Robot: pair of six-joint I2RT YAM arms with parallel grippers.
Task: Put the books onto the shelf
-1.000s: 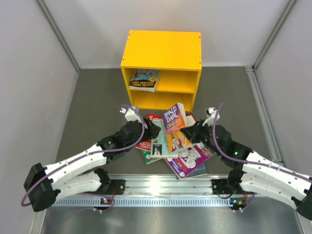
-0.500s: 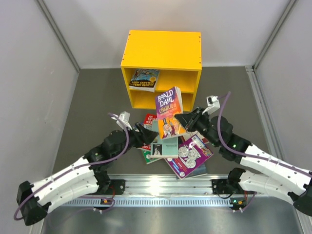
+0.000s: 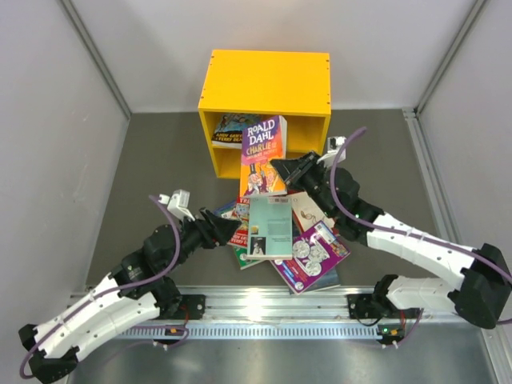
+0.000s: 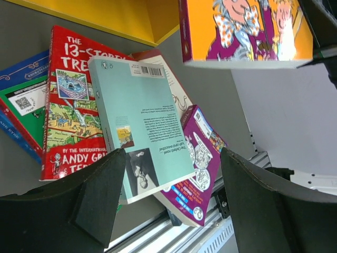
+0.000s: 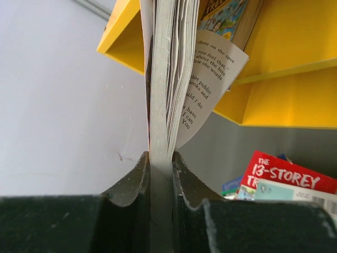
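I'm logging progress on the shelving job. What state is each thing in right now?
Left gripper: open, empty, beside the pile.
Right gripper: shut on the Roald Dahl book.
Roald Dahl book: held upright off the table, in front of the shelf.
Shelf: standing, one book inside.
Shelved book: in the upper left compartment.
Teal book: back cover up, on top of the pile.
Purple book: flat, partly under the teal book.
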